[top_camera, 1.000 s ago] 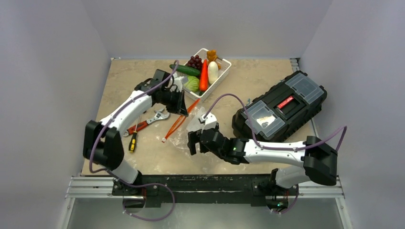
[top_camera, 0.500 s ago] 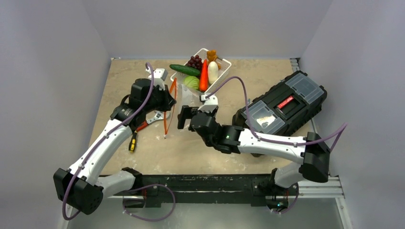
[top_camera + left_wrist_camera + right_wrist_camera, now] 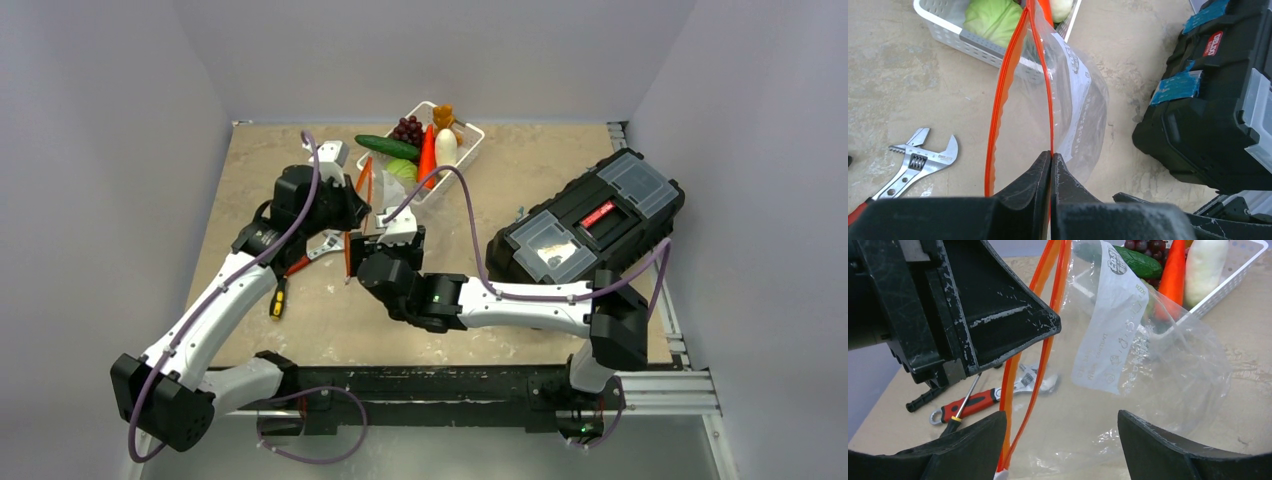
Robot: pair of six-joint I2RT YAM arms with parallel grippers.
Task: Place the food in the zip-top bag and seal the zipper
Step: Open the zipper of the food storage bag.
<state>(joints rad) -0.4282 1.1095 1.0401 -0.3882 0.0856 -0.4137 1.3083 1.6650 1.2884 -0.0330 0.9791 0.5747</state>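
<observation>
While left gripper (image 3: pixel 1051 156) pinches zipper (image 3: pixel 999 105), bag (image 3: pixel 1079 102) extends beyond.

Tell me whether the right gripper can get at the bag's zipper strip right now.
Probably yes: the right gripper is open and faces the zipper, which the left gripper holds up with nothing between them.

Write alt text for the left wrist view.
The left fingers pinch the zip-top bag by its orange zipper, mouth gaping. Behind it sits a white basket with cabbage; a wrench lies left, a black toolbox right.
</observation>
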